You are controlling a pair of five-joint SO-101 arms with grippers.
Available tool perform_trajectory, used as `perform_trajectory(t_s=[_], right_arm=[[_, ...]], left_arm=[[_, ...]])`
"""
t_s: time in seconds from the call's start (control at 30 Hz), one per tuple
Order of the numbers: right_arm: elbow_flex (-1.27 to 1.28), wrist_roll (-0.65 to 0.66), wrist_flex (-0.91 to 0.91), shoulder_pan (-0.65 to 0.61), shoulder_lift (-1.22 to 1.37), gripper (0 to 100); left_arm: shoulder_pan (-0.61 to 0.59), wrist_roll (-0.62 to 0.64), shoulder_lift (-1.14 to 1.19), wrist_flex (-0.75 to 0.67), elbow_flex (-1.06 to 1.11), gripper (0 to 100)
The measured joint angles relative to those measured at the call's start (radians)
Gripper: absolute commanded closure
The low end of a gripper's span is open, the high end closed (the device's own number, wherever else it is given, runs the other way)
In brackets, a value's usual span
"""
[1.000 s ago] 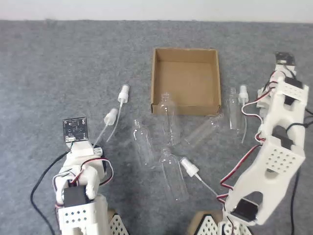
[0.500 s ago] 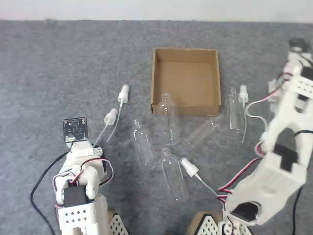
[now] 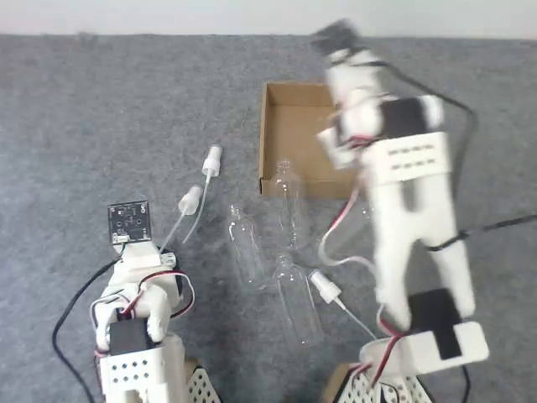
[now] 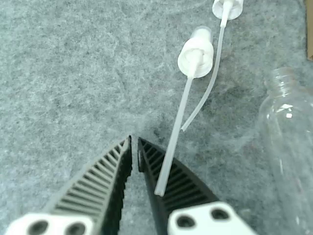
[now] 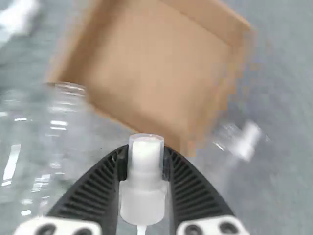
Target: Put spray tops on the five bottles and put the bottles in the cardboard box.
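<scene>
Grey, felt-like fabric covers the worktop [image 3: 92, 101], and a strip of pale wall [image 3: 168, 15] is seen along its far edge. The cardboard box [image 3: 289, 134] is placed open towards the far middle of the worktop, its brown floor bare where it can be seen. The right arm [image 3: 407, 159] is stretched over the box's right part. In the right wrist view the right fingers [image 5: 173, 164] are closed round a white spray top [image 5: 143, 196], which is held upright between them above the near wall of the box [image 5: 156, 73].

Three clear bottles are laid on the fabric in front of the box: one [image 3: 289, 206] just before its near wall, one [image 3: 246, 243] to the left of that, and one [image 3: 299, 300] nearer the arms. A loose spray top [image 3: 325, 287] with its thin tube is found just beside the last. Two more spray tops [image 3: 212, 159] [image 3: 191, 200] are laid side by side left of the box, well apart from it.

The left arm [image 3: 138, 319] is kept low at the near left corner. The left fingers [image 4: 128, 147] are brought almost together, with nothing gripped between them; the tube of the nearer spray top [image 4: 195, 51] is laid across one finger, and a bottle [image 4: 288, 127] is seen beside it.
</scene>
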Motion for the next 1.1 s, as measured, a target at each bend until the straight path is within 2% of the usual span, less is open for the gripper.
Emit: perform_trajectory(t_s=[0.2,0.3,0.53,0.77,1.1], right_arm=[[0.000,-0.011,-0.060,-0.276,0.008,98.9],[0.000,-0.084,-0.157,-0.345,0.068,98.9],[0.000,-0.328,-0.419,-0.354,0.247,98.9],[0.000,-0.508,-0.644,-0.356,0.358,98.9],[0.000,-0.557,-0.726,-0.362,0.508,98.8]], left_arm=[[0.000,0.000,0.000,0.000,0.000,99],[0.000,0.000,0.000,0.000,0.000,99],[0.000,0.000,0.000,0.000,0.000,99],[0.000,0.000,0.000,0.000,0.000,99],[0.000,0.000,0.000,0.000,0.000,99]])
